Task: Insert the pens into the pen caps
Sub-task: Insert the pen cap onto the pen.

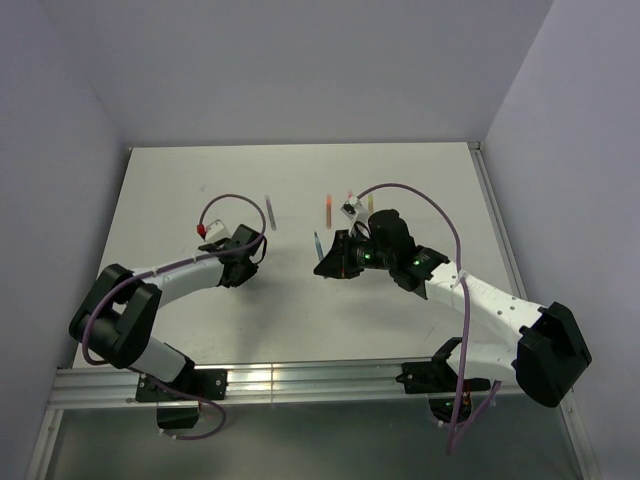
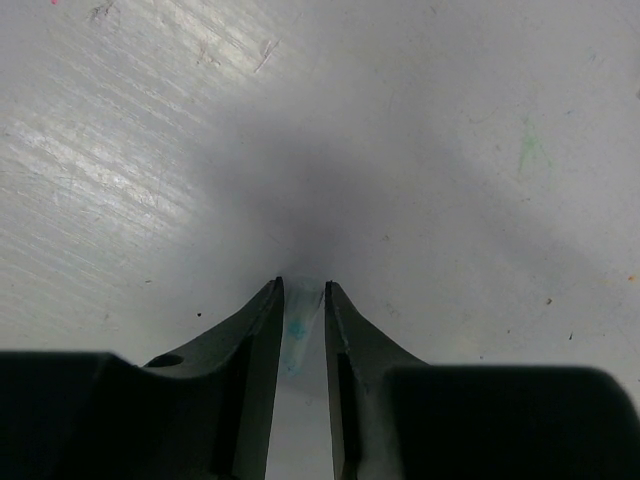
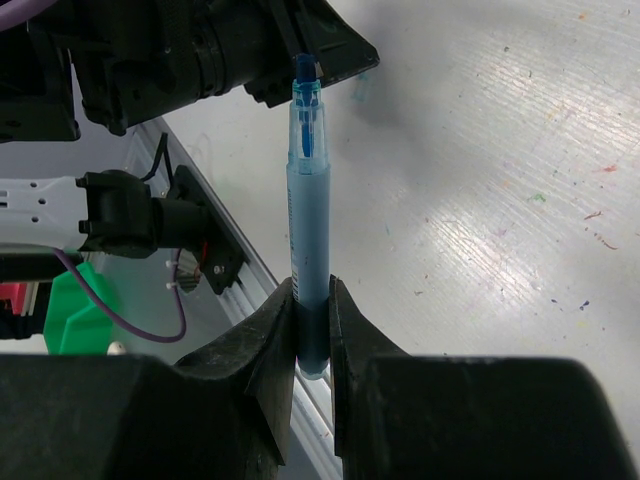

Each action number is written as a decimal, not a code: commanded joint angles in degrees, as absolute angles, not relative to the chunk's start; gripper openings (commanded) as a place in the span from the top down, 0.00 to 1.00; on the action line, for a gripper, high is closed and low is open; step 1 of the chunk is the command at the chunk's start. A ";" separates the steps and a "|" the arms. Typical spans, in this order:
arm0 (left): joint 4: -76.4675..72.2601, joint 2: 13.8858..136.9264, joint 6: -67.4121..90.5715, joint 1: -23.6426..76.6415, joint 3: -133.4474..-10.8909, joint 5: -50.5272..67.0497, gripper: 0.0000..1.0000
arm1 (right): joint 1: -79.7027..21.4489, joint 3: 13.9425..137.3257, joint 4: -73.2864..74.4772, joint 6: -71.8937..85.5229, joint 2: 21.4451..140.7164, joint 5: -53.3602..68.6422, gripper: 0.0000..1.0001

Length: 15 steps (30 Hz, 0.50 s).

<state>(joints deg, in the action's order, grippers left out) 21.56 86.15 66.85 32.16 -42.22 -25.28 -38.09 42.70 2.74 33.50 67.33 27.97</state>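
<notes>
My right gripper is shut on a blue pen, gripping its rear end. The uncapped tip points toward the left arm's black wrist. The pen also shows in the top view. My left gripper is low over the table. Its jaws stand almost together on a pale blue, see-through pen cap lying between the fingertips. A grey-purple pen, an orange-red pen and a yellow pen lie on the table behind the grippers.
The white table is ringed by grey walls. An aluminium rail runs along its near edge by the arm bases. Purple cables loop over both arms. A small white and dark part of the right arm shows between the orange-red and yellow pens.
</notes>
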 commanded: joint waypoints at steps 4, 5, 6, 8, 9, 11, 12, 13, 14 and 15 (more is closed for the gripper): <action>28.92 90.44 64.87 32.17 -41.22 -20.66 0.72 | -37.88 41.66 0.97 33.05 65.30 28.56 1.00; 28.92 90.70 64.78 32.25 -41.31 -20.48 0.72 | -37.88 41.75 0.88 33.05 65.39 28.74 1.00; 28.83 91.05 64.51 32.34 -41.31 -20.39 0.74 | -37.88 41.75 0.88 33.05 65.39 28.91 1.00; 28.74 91.67 63.81 32.26 -41.75 -19.87 0.81 | -37.88 41.57 0.70 33.05 65.56 28.92 1.00; 27.96 91.93 63.46 32.26 -41.92 -18.82 0.96 | -37.88 41.66 0.62 33.05 65.57 29.00 1.00; 26.99 91.50 62.76 32.26 -42.27 -17.58 1.00 | -37.88 41.84 0.53 33.05 66.09 29.09 1.00; 25.16 90.80 62.41 32.26 -42.36 -16.80 1.00 | -37.88 41.84 0.44 33.13 66.27 29.44 1.00; 24.18 89.75 61.53 32.17 -42.45 -14.79 1.00 | -37.88 41.92 0.27 33.13 66.62 29.62 1.00; 23.56 87.30 61.35 32.17 -42.89 -13.90 1.00 | -37.88 42.10 0.18 33.22 66.88 29.79 1.00; 20.25 85.62 60.65 32.17 -42.98 -11.19 1.00 | -37.88 42.19 0.18 33.05 66.97 31.27 1.00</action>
<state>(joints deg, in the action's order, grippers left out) 22.50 87.13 63.02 31.83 -44.40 -22.06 -38.09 41.67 2.59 33.52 67.29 28.84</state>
